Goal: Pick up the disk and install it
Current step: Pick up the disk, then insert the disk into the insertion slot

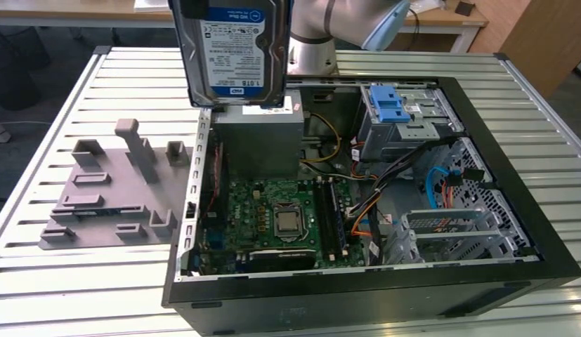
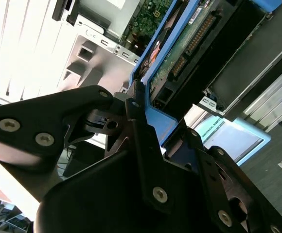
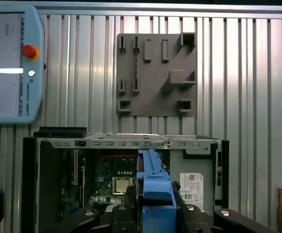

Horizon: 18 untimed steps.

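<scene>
Disk hangs upright, lifted off the bench, over the far end of the open case. The exterior view shows its label side. Claw is clamped on the disk's blue frame — the second wrist view shows that grip and the green circuit-board side, the first wrist view shows the frame edge-on over the case. Holder sits on the bench at the exterior view's left, just beside the case wall, well apart from the disk. Pendant lies on the bench in the first wrist view. Blue-topped drive cage sits in the case's far corner — open room above it.
</scene>
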Each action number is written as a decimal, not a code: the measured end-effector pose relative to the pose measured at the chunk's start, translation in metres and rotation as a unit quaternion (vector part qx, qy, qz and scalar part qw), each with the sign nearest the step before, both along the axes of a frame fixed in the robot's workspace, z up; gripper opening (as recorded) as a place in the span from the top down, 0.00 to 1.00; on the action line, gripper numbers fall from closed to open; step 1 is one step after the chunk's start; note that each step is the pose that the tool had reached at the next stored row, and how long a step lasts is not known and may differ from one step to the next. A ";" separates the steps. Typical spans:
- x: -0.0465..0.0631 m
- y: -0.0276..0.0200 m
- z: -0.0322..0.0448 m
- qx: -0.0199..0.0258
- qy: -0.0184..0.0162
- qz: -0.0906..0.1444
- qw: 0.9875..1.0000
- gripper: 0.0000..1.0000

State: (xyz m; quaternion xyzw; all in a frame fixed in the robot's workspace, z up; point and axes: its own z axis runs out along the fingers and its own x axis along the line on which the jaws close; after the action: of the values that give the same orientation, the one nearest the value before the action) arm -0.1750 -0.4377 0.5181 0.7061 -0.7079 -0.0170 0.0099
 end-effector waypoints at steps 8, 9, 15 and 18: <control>0.004 -0.0031 -0.0004 0.000 0.000 0.000 1.000 0.64; 0.005 -0.0038 -0.0005 0.000 0.000 0.000 1.000 0.64; 0.015 -0.0083 -0.0009 0.000 0.000 0.000 1.000 0.64; 0.020 -0.0099 -0.0011 0.000 0.000 0.000 1.000 0.64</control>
State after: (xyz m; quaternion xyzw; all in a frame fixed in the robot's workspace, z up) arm -0.1552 -0.4476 0.5170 0.7061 -0.7079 -0.0170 0.0099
